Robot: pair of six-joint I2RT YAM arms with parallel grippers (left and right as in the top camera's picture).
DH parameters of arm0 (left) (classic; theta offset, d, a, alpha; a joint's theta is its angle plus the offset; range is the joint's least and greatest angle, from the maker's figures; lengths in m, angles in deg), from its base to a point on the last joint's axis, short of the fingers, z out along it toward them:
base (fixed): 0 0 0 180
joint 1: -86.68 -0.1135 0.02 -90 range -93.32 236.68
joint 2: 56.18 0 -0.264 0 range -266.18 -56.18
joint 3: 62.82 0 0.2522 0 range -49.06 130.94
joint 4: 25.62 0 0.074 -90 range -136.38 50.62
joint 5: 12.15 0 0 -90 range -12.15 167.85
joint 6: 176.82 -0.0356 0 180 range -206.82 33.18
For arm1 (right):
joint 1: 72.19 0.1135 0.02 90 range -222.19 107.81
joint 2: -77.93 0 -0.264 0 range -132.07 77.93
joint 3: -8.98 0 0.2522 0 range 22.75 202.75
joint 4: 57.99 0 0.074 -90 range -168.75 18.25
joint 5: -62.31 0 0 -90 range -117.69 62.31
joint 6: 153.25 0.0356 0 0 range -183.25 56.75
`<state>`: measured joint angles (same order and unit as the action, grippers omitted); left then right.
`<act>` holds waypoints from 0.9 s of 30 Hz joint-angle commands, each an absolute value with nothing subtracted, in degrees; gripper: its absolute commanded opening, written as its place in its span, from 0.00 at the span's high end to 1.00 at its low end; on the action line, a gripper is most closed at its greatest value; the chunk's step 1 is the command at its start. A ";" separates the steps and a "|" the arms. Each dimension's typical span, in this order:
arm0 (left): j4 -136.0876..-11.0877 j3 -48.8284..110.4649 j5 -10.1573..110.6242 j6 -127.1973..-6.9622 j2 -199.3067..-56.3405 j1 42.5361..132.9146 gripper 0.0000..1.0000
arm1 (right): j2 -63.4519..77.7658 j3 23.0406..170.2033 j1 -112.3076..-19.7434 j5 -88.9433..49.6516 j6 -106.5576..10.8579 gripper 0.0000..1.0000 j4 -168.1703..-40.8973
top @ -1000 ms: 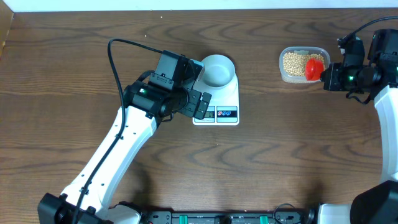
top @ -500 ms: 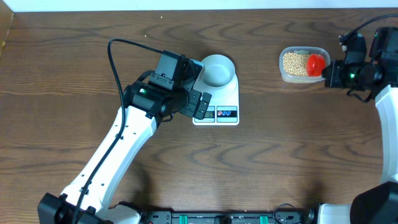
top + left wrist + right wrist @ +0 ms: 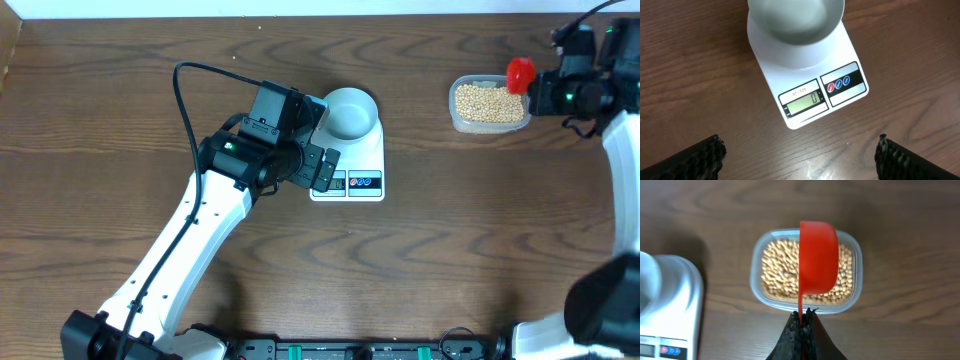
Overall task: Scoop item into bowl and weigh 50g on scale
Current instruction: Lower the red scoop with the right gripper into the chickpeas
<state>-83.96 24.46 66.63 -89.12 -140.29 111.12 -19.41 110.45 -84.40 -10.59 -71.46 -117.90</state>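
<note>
R gripper (image 3: 801,326) pinching the thin handle of the red scoop (image 3: 817,255), fingers pressed tight on it. Cup hangs right over the clear tub (image 3: 756,275), so anything that drops lands back among the beans (image 3: 780,272), not on the table (image 3: 450,260). Beans all in the tub as far as I can see. Cup shows its red back to the wrist cam, so can't tell if it's loaded. Over to the L: bowl (image 3: 795,30) sits on the rear of the scale (image 3: 805,75), empty, display (image 3: 802,99) reads 0. Looks tared w/ bowl on, so only beans count toward 50g. L gripper (image 3: 800,157) hovers just in front of the scale, fingers (image 3: 702,155) spread wide, holding nothing, prob parked there so its cam has the readout. Tub and scale well apart, so my call for next: carry the scoop level across, tip slow. Nothing weighed yet
</note>
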 commanded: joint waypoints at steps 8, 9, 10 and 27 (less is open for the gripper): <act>-83.94 23.91 67.41 -88.47 -140.07 110.90 0.02 | -25.92 110.91 -84.20 -13.10 -75.52 0.99 -117.35; -83.94 23.91 67.41 -88.47 -140.07 110.90 0.02 | -26.34 110.91 -84.24 -13.60 -75.54 0.99 -117.35; -83.94 23.91 67.41 -88.47 -140.07 110.90 0.02 | -26.82 110.91 -84.24 -13.86 -75.54 0.99 -117.33; -83.94 23.91 67.41 -88.47 -140.07 110.90 0.02 | -30.58 110.62 -84.20 -9.76 -72.59 0.99 -117.59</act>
<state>-83.96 24.46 66.63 -88.69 -140.29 111.12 -28.59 110.45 -84.40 -12.68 -73.84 -117.37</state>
